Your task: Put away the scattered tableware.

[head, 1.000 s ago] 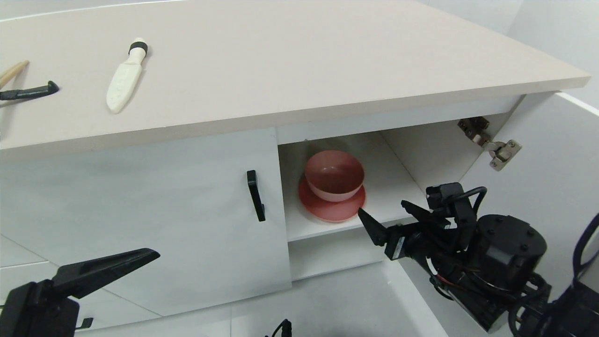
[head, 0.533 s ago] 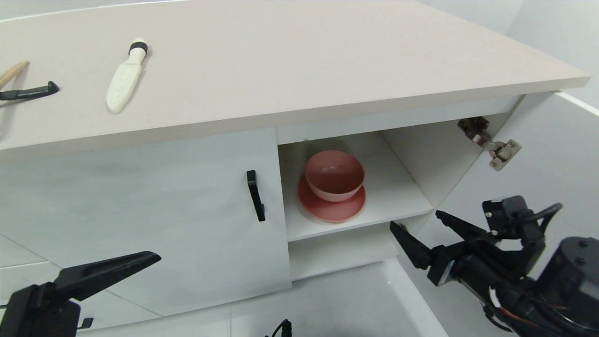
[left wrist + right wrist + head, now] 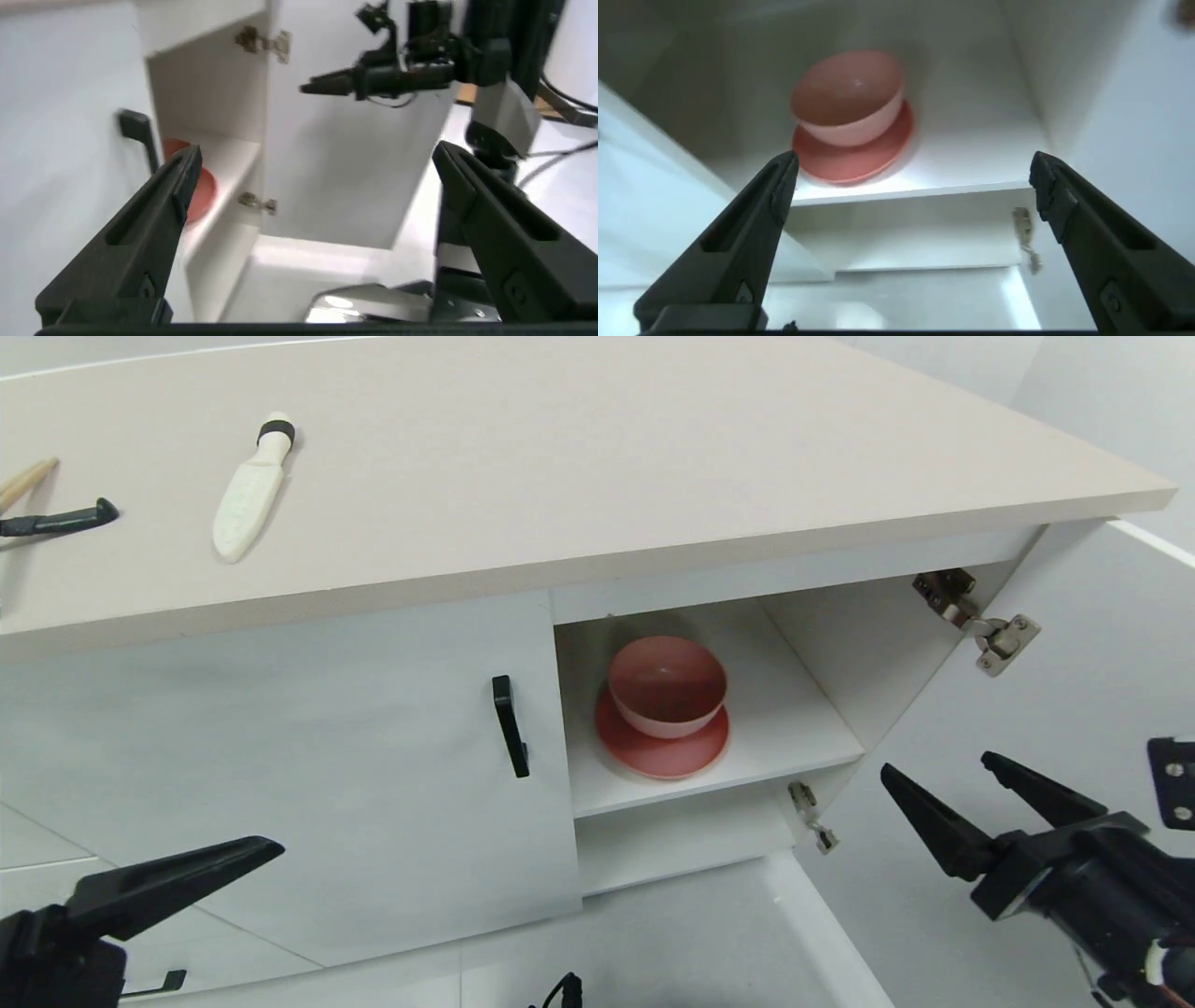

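both left gripper point(image 3: 313, 166) and right gripper point(image 3: 934, 763) show fingers spread; the knife point(image 3: 247, 495) on the tabletop point(image 3: 653, 448) looks light, stiff: pinch its handle.

**Tableware split between shelf and counter**

A pink bowl point(image 3: 667, 684) is seen upright on a red plate point(image 3: 663, 754) on the cabinet shelf point(image 3: 794, 728). A cream knife point(image 3: 249, 490), a black handle point(image 3: 61, 518) and a wooden stick point(image 3: 26, 481) are seen lying on the countertop point(image 3: 607, 457).
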You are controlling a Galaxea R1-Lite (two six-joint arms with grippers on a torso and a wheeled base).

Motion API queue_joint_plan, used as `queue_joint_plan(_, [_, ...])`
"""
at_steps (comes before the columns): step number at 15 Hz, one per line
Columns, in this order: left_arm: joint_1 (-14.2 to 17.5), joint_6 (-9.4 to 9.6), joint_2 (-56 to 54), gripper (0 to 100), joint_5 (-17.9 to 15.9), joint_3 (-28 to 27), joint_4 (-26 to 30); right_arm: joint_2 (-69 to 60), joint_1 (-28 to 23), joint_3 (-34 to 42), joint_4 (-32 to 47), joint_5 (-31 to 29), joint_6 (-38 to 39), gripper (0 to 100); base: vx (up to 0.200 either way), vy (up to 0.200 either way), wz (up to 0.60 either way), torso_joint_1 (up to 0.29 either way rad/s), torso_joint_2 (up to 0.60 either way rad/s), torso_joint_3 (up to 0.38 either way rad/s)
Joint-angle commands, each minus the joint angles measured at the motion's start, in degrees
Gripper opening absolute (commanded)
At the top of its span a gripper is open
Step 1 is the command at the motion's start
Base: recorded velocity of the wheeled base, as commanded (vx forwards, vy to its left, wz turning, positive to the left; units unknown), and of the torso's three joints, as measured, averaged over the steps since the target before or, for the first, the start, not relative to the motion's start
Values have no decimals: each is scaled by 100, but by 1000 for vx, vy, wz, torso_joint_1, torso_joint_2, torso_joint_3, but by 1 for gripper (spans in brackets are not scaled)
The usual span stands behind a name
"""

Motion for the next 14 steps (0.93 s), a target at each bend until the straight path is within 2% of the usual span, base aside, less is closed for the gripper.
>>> queue_joint_plan(1, [327,-27,-501,100,8,9,36,-1413,-394,2,1071,23,26,100,0,0,0,0,0,0])
queue_joint_plan(2, [362,-36,-571,100,17,18,71,-1607,-420,2,1300,23,26,100,0,0,0,0,0,0])
queue_joint_plan(4, [828,-27,-1028,100,105,18,915,-2741,-420,-103,2724,75,-484,100,0,0,0,0,0,0])
queue_joint_plan(5, [916,-18,-1090,100,114,18,1064,-2881,-420,-121,2873,67,-607,100,0,0,0,0,0,0])
queue_joint_plan(6, [1355,-10,-1309,100,228,-44,1556,-3435,-482,-156,3321,23,-1179,100,0,0,0,0,0,0])
queue_joint_plan(8, [1795,-36,-1476,100,245,-105,1732,-3962,-869,-147,3611,14,-1627,100,0,0,0,0,0,0])
queue_joint_plan(9, [2129,-27,-1538,100,263,-79,1758,-4305,-1238,-147,3822,31,-1767,100,0,0,0,0,0,0])
queue_joint_plan(11, [2797,-36,-1617,100,272,-53,2022,-4859,-1563,-156,4288,31,-1794,100,0,0,0,0,0,0])
queue_joint_plan(13, [3526,-45,-2118,100,272,-53,2620,-5342,-1783,-173,4543,49,-1970,100,0,0,0,0,0,0])
queue_joint_plan(14, [3667,-54,-2347,100,272,-53,2822,-5430,-1827,-173,4578,49,-2005,100,0,0,0,0,0,0])
